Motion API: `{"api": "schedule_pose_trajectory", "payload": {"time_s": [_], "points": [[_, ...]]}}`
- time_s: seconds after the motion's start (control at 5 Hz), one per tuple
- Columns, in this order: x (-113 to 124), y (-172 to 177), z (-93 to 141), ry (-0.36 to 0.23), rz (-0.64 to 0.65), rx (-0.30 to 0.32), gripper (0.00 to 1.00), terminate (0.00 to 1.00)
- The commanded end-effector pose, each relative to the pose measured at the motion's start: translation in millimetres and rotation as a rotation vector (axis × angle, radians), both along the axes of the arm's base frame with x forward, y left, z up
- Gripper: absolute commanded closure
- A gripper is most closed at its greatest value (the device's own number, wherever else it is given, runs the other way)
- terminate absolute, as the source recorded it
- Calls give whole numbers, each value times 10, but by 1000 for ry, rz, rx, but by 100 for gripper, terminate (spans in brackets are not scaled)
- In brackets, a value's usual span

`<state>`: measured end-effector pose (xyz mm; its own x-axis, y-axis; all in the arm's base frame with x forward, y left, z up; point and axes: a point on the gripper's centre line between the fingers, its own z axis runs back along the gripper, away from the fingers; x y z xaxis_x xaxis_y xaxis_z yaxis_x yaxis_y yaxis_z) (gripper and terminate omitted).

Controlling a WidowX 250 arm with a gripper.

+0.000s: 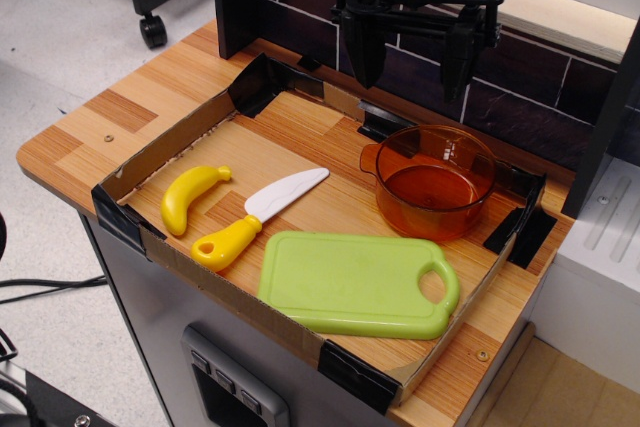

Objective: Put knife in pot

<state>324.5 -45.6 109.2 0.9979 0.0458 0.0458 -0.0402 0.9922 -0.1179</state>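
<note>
The knife (258, 216), white blade and yellow handle, lies flat inside the cardboard tray (180, 142), blade pointing to the back right. The orange-brown translucent pot (434, 181) stands upright and empty at the tray's right, tab handle to its left. My black gripper (412, 65) hangs open high above the tray's back edge, just behind and above the pot, far from the knife. It holds nothing.
A yellow toy banana (190, 197) lies left of the knife. A green cutting board (358, 283) lies at the tray's front, right of the knife handle. A dark brick-pattern wall (530, 77) stands behind. The wooden counter (90, 132) ends at left and front.
</note>
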Motion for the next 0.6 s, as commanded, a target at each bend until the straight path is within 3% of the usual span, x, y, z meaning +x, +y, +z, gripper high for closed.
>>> {"api": "schedule_pose_trajectory", "payload": {"time_s": [0.0, 0.4], "points": [[0, 0, 0, 0, 0, 0, 0, 0], [-259, 209, 163, -5, -228, -47, 0, 0]]}}
